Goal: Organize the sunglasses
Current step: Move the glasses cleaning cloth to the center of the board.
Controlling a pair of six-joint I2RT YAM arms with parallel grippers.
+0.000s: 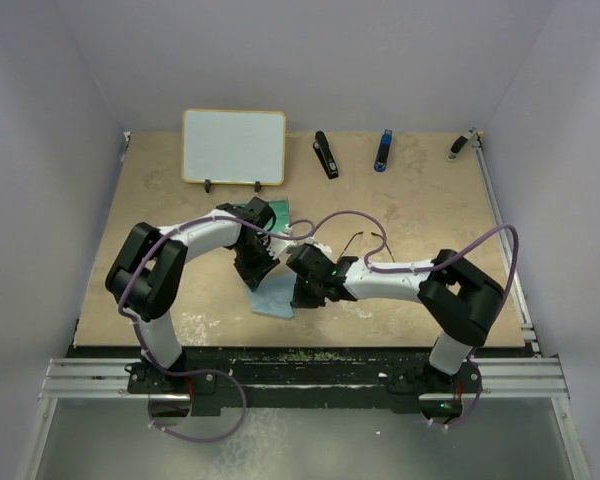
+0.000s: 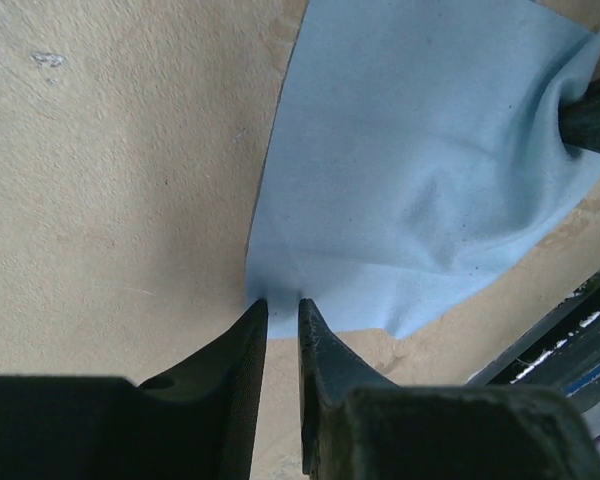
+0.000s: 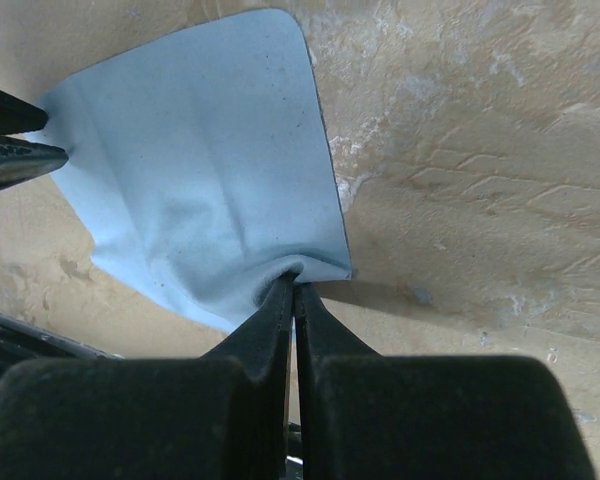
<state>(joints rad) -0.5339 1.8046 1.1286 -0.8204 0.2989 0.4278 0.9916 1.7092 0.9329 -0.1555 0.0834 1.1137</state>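
The sunglasses (image 1: 366, 240) show only in the top view, as a thin dark wire frame on the table just behind my right forearm; neither gripper touches them. A light-blue cloth (image 1: 276, 298) lies between the two grippers. My right gripper (image 3: 294, 282) is shut on one bunched corner of the cloth (image 3: 200, 170). My left gripper (image 2: 285, 302) stands at the opposite corner of the cloth (image 2: 420, 150), jaws narrowly open with a visible gap, tips resting at the cloth's edge. Its fingers (image 3: 20, 160) show at the left edge of the right wrist view.
At the back stand a small whiteboard (image 1: 234, 146), a black stapler (image 1: 325, 155), a blue stapler (image 1: 383, 150) and a small dark-and-white object (image 1: 461, 146). A green flat item (image 1: 279, 213) lies under the left arm. The table's front edge (image 1: 300, 350) is close in front of the cloth.
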